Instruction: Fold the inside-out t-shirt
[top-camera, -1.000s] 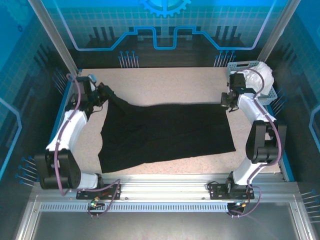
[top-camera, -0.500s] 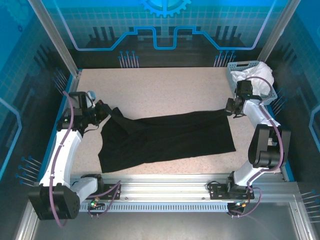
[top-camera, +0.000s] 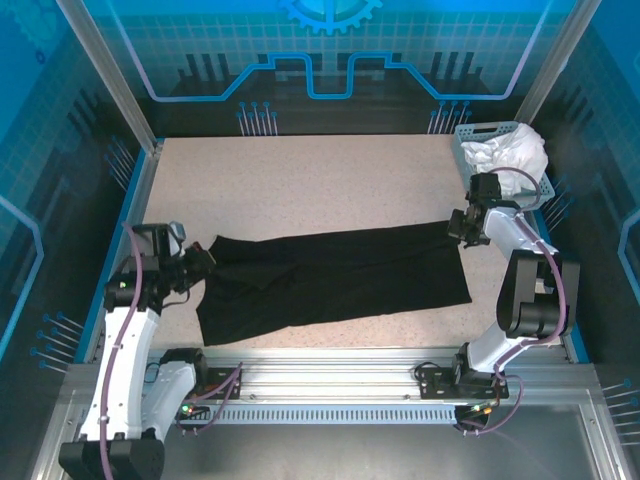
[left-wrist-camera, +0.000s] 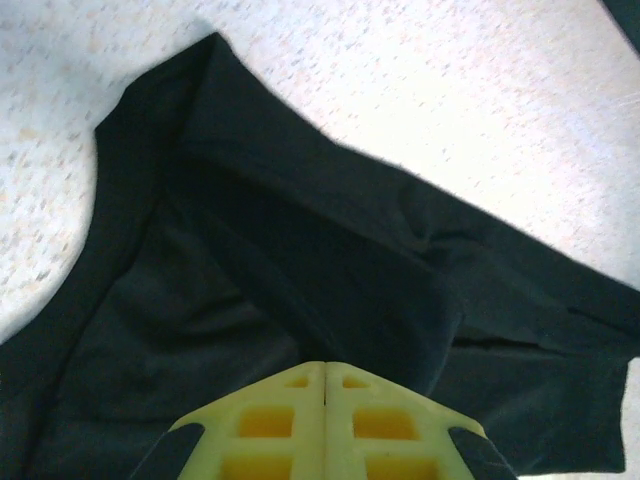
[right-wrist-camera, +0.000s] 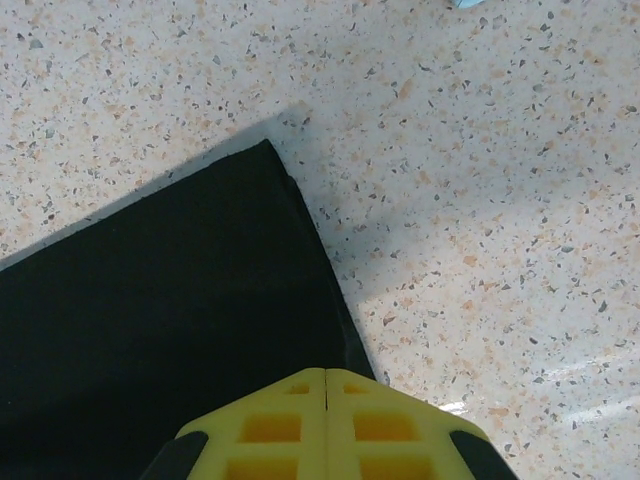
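Top view: inside-out t-shirt (top-camera: 340, 275) lies as a long black band across the table (top-camera: 300, 170), stretched left to right between the two grippers. Left gripper (top-camera: 203, 261) is at the shirt's far-left corner and right gripper (top-camera: 457, 226) at its far-right corner. Compared with a second ago, the left arm has drawn well toward the near edge, taking its corner along. The right gripper has shifted only slightly nearer. The far hem now sits closer to the near hem, so the band is narrower front to back and more of the far table is bare. A basket (top-camera: 470, 140) holding a white garment (top-camera: 512, 152) stands at the far-right corner, apart from the shirt. Left wrist view: the yellow fingers (left-wrist-camera: 270, 420) are pressed together with no gap, and rumpled black cloth runs under their tips, so they appear clamped on the shirt. Right wrist view: the fingers (right-wrist-camera: 270, 425) are likewise pressed tight, pinching the shirt's flat edge by its corner, with speckled table to the right.
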